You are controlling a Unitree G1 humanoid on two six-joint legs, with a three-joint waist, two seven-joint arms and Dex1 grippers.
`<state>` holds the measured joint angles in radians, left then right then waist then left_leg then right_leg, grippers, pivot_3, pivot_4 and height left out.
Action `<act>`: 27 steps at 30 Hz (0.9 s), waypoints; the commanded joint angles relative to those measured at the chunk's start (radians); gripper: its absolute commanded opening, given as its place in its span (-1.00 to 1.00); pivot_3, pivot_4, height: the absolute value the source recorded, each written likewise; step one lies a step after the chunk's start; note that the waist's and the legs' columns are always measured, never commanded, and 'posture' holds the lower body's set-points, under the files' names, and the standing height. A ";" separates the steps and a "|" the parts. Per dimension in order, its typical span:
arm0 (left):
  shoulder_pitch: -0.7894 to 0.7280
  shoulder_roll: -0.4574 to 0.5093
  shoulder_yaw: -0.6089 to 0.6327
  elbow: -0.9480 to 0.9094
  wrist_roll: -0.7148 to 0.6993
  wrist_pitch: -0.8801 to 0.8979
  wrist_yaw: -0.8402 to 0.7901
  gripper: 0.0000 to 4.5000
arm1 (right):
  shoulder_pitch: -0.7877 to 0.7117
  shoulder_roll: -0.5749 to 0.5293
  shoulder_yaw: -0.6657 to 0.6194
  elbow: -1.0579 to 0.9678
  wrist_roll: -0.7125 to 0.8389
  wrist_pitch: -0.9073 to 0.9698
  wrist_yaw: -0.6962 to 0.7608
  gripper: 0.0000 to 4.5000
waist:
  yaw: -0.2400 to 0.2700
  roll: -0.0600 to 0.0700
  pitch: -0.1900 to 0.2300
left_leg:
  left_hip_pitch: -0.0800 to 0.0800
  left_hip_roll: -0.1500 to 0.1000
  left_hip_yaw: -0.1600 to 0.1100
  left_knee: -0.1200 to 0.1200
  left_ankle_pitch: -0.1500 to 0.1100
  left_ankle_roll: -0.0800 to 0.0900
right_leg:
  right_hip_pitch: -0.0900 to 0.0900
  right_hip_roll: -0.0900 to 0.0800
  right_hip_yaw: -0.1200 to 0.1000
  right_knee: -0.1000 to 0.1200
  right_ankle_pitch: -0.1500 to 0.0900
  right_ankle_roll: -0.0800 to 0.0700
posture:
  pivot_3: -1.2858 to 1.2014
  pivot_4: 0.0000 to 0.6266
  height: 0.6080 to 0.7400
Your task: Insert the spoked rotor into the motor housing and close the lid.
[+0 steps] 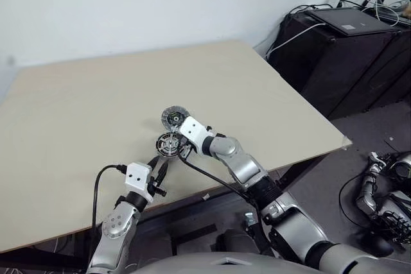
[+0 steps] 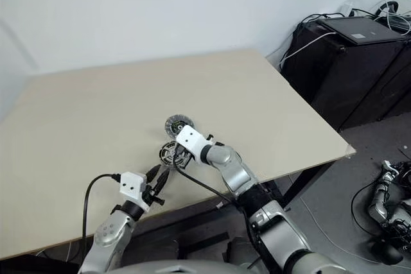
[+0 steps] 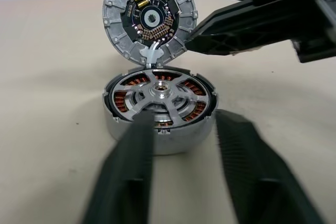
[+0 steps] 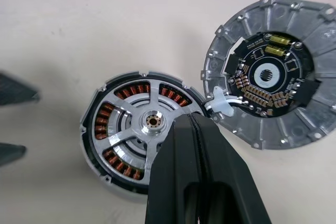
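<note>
Silver spoked rotor [image 3: 160,98] inside motor housing [image 3: 157,139]

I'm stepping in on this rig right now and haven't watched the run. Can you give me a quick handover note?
Left gripper: fingers apart, just short of the motor housing, holding nothing.
Right gripper: shut, empty, tips over the housing beside the lid.
Spoked rotor: already seated in the housing, copper windings showing between its spokes.
Lid stands open, circuit face exposed, joined to the housing by a white connector.
Left to do: swing the lid down and close it.
</note>
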<state>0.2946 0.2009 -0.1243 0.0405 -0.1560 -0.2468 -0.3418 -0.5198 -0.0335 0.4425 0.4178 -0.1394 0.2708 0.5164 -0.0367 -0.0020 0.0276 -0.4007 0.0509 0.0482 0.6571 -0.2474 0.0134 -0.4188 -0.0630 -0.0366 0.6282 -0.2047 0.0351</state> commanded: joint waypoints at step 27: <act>0.026 -0.005 -0.009 -0.067 0.007 0.001 -0.063 -1.00 | -0.091 -0.065 0.103 0.043 -0.099 -0.157 0.219 -0.92 | 0.000 0.006 -0.003 | 0.004 0.001 0.001 0.001 0.000 0.000 | 0.003 0.001 0.000 0.001 0.000 0.000 | 0.03 -1.00 1.00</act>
<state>0.3357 0.1979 -0.1288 -0.0013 -0.1556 -0.2423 -0.3963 -0.5915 -0.0861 0.5390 0.5508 -0.2301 0.1386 0.6848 -0.0365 0.0040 0.0242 -0.3967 0.0519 0.0488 0.6577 -0.2474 0.0134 -0.4157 -0.0625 -0.0365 0.6292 -0.2049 0.0348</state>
